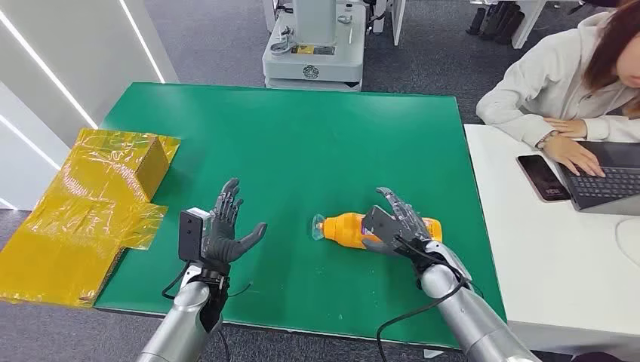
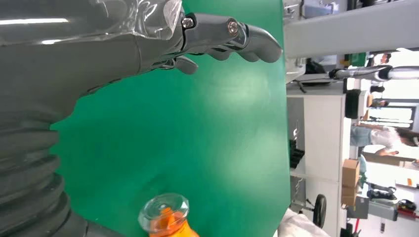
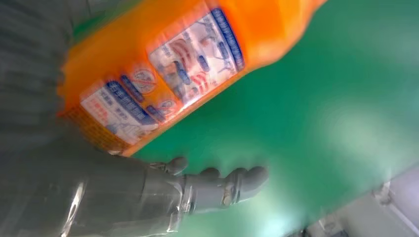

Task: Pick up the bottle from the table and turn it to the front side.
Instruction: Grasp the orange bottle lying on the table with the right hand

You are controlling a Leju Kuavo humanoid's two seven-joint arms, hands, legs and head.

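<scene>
The bottle (image 1: 362, 226) is orange with a clear cap and lies on its side on the green table (image 1: 302, 136), cap toward the robot's left, base toward the right. It sits in the near right part of the table, closer to the near edge and the right edge than to the far edge.

The right hand (image 1: 396, 222) is over the bottle's base end with its fingers spread. In the right wrist view the bottle's printed label (image 3: 163, 74) is close against the palm and the fingers (image 3: 227, 182) extend beside it; that view is blurred, so whether the hand actually grips the bottle cannot be told.

The left hand (image 1: 226, 226) is raised above the near left part of the table, fingers apart, holding nothing, well apart from the bottle. Bare green surface lies between the two hands and across the whole far half.

A yellow wrapped box (image 1: 113, 170) borders the table's left edge. A white desk (image 1: 558, 256) adjoins the right edge, where a person (image 1: 566, 83) types on a laptop (image 1: 611, 177).
</scene>
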